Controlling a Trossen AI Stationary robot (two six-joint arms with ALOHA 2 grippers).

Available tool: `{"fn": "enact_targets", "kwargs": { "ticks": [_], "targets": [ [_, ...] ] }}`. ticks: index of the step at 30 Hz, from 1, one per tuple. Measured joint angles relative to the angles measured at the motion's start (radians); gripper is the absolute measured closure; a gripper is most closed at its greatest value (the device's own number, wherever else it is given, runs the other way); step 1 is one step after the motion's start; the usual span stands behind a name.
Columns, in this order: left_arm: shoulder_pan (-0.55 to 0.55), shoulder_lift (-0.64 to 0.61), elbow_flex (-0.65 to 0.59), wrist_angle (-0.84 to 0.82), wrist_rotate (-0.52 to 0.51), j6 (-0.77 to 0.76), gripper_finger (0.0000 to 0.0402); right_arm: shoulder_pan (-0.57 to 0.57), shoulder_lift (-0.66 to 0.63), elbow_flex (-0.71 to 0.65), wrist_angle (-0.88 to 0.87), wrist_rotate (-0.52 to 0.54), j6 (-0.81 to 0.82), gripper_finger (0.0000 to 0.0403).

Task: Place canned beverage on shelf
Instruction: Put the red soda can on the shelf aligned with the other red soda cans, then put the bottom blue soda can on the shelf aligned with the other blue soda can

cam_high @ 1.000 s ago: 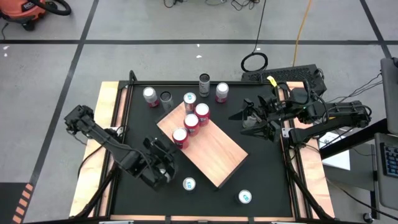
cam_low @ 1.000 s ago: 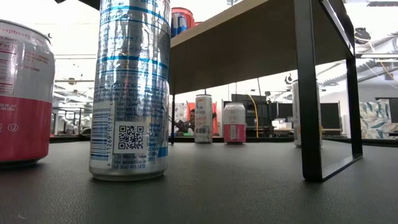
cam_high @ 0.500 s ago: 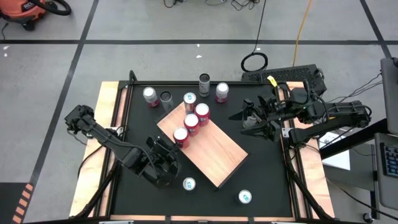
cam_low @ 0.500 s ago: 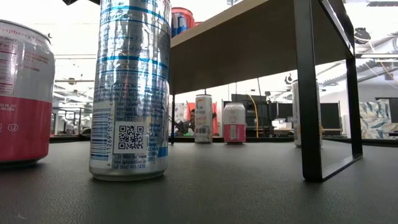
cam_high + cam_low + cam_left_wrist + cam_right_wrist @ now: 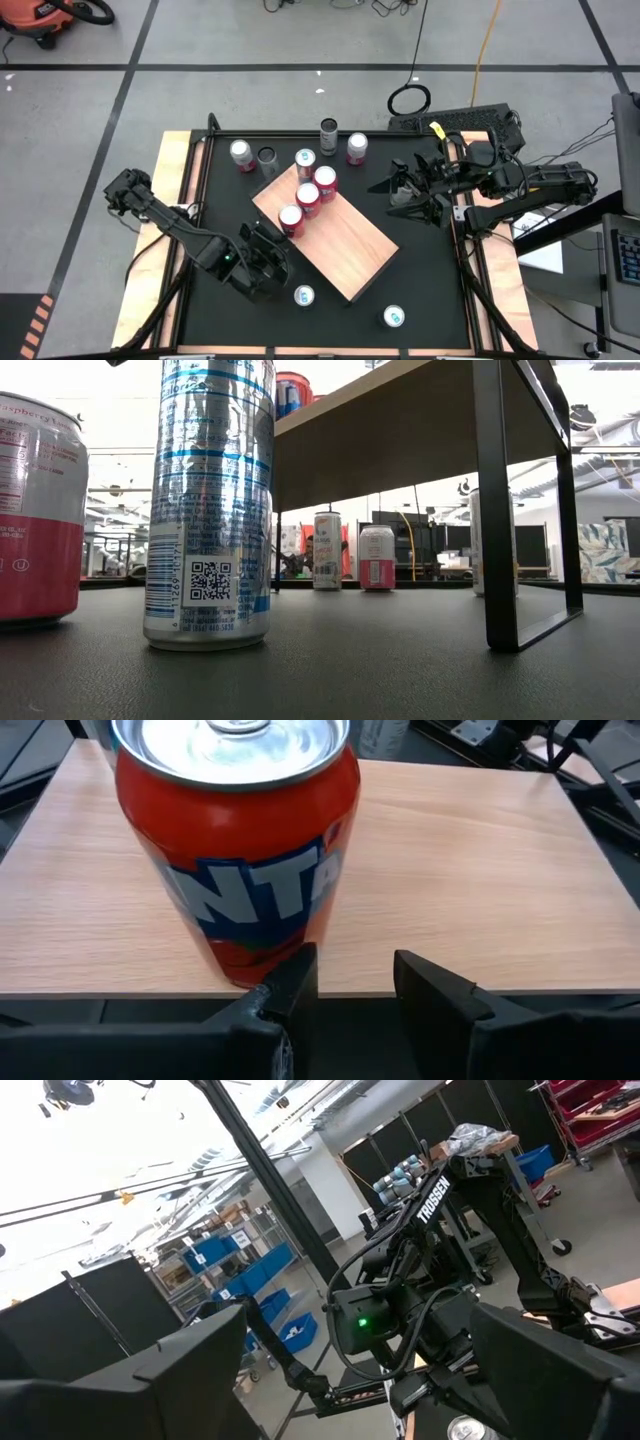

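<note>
Left wrist view shows the red can (image 5: pixel 238 840) standing on the shelf (image 5: pixel 480 870), upper left of centre; left fingers (image 5: pixel 300 975) released, empty. Next: fetch another can. Right fingers (image 5: pixel 392 194) spread, idle.

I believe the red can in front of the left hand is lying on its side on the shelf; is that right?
No: the red can stands upright on the shelf in front of the left hand, as the left wrist view shows.

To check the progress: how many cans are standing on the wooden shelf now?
4, clustered at one end of the shelf: corner can, second can, third can, edge can. From above, none seems hidden.
</note>
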Motion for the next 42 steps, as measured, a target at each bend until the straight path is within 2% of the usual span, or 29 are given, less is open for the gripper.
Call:
{"fn": "enact_targets", "kwargs": {
  "ticks": [12, 20, 26, 37, 42],
  "targets": [
    [0.038, 0.003, 0.0, 0.047, 0.0, 0.026, 0.0268, 0.0, 0.0, 0.0, -0.001, -0.001, -0.008, 0.0041],
    [-0.001, 0.0, 0.0, 0.076, 0.081, 0.012, 0.0268, 0.0, 0.0, 0.0, -0.021, -0.001, -0.008, 0.0041],
    [-0.036, -0.035, 0.044, 0.058, 0.077, -0.032, 0.0268, 0.0, 0.0, 0.0, -0.063, -0.002, -0.008, 0.0041],
    [-0.005, -0.122, 0.168, 0.044, 0.067, 0.139, 0.0268, 0.0, 0.0, 0.0, -0.089, -0.001, -0.016, 0.0041],
    [0.013, -0.172, 0.211, 0.048, 0.063, 0.233, 0.0268, 0.0, 0.0, 0.006, -0.169, -0.001, 0.011, 0.0041]
  ]
}}
